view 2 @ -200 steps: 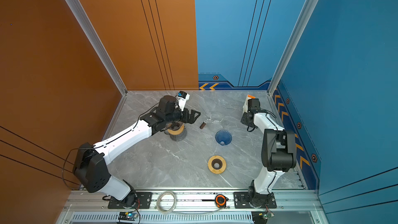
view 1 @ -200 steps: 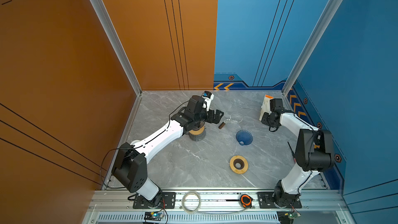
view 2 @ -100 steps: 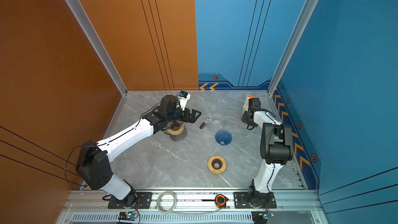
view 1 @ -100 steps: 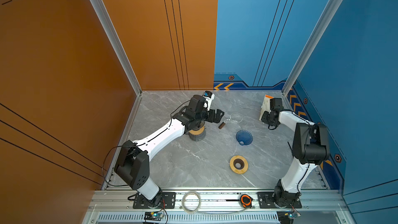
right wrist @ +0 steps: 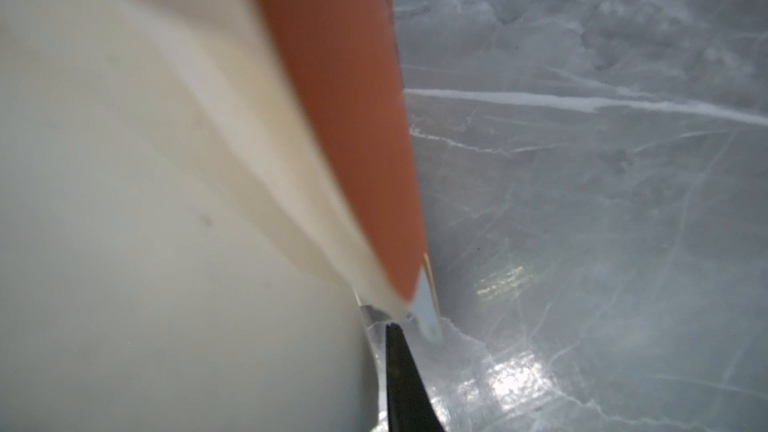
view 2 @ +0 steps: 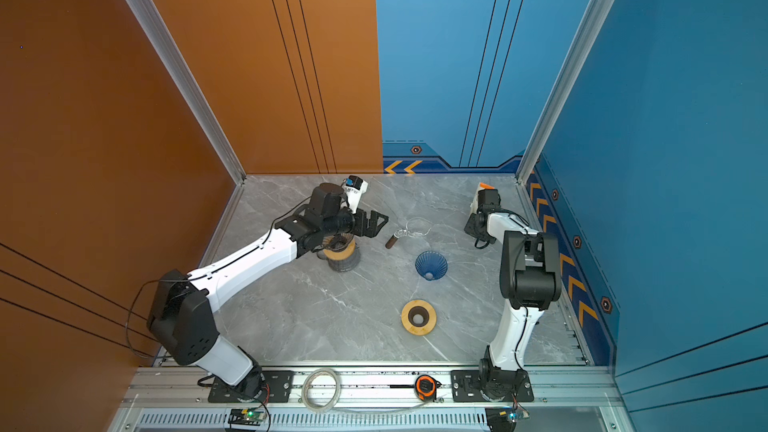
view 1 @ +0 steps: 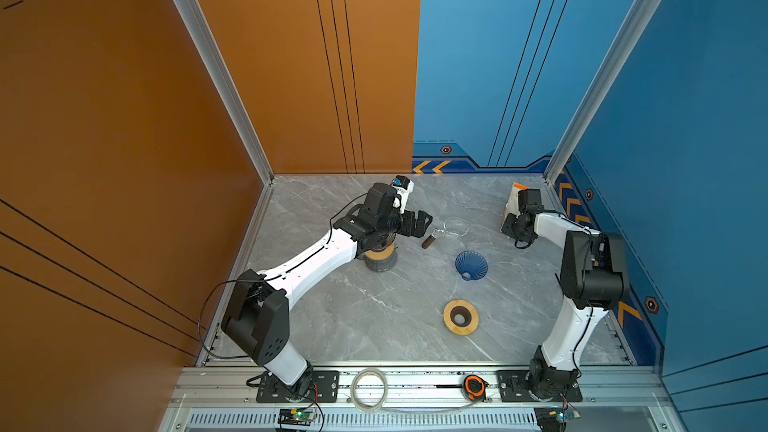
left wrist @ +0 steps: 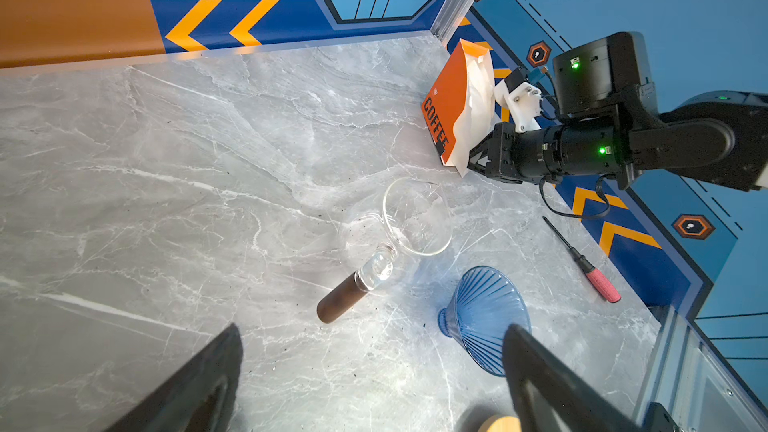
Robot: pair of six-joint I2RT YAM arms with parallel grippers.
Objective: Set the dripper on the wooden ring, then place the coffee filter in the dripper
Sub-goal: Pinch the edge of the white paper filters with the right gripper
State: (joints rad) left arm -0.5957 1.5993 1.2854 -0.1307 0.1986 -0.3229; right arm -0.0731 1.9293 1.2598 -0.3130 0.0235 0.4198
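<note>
Barely begun: the right gripper (left wrist: pixel 473 162) touches the orange coffee pouch (left wrist: pixel 442 118) at the table's (view 1: pixel 374 317) far right corner, and its jaws are nearly closed. The left gripper (view 1: pixel 423 224) has its jaws wide apart; the blue dripper (view 1: pixel 471 264) is empty.

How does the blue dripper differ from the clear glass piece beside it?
The blue dripper is tinted and ribbed; the glass piece is clear and smooth. The glass piece has a brown handle; the blue dripper has none. Both lie loose on the marble table.
</note>
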